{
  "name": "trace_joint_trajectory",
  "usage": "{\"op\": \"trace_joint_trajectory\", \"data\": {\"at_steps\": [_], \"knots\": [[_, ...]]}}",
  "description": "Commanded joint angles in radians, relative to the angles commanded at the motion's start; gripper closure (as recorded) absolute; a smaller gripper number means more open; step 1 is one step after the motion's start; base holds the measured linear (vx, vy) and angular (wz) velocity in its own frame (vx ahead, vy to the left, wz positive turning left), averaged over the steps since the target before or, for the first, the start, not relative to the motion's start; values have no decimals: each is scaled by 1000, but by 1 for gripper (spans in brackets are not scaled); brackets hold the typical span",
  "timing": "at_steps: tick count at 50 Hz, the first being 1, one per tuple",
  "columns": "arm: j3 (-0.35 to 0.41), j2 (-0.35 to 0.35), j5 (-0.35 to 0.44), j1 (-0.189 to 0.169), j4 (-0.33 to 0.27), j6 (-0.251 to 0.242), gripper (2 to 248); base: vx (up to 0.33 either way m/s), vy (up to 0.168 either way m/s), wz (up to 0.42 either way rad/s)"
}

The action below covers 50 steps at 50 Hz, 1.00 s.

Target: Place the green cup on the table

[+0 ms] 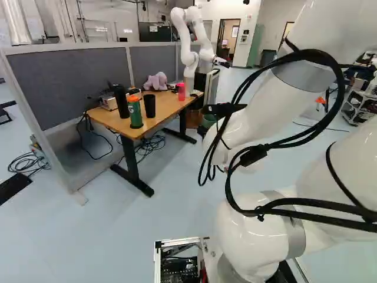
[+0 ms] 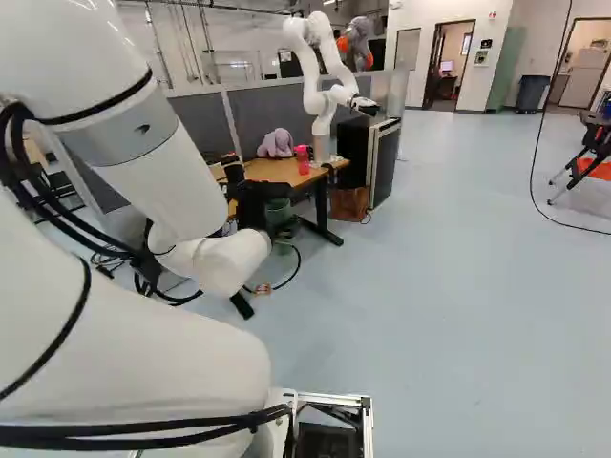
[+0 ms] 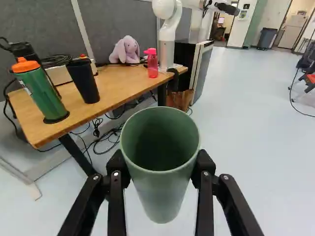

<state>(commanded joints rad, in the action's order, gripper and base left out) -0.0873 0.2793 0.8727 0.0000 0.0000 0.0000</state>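
Note:
In the right base view my gripper (image 2: 252, 198) holds the green cup (image 2: 279, 212) in the air beside the table. Seen in the wrist view, the gripper (image 3: 161, 171) is shut on the green cup (image 3: 160, 191), one finger against each side, with the cup's open mouth showing. The cup is over the floor, off the wooden table (image 3: 118, 83), whose near end lies ahead and to one side. Part of the cup (image 1: 208, 121) also shows behind my arm in the left base view.
On the table stand a green bottle with orange lid (image 3: 42, 93), a black tumbler (image 3: 83, 81), a pink bottle (image 3: 152, 64) and a purple plush toy (image 3: 125, 50). Another robot (image 1: 187, 47) rises at its far end. Grey partitions (image 1: 70, 85) line the back; cables (image 3: 106, 137) lie underneath.

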Motion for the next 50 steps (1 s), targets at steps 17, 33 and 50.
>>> {"op": "trace_joint_trajectory", "data": {"at_steps": [17,33,50], "knots": [[0,0,0,0,0,0,125,363,10,-18],[0,0,0,0,0,0,125,362,9,-22],[-44,-52,0,0,0,0,125,307,11,2]]}}
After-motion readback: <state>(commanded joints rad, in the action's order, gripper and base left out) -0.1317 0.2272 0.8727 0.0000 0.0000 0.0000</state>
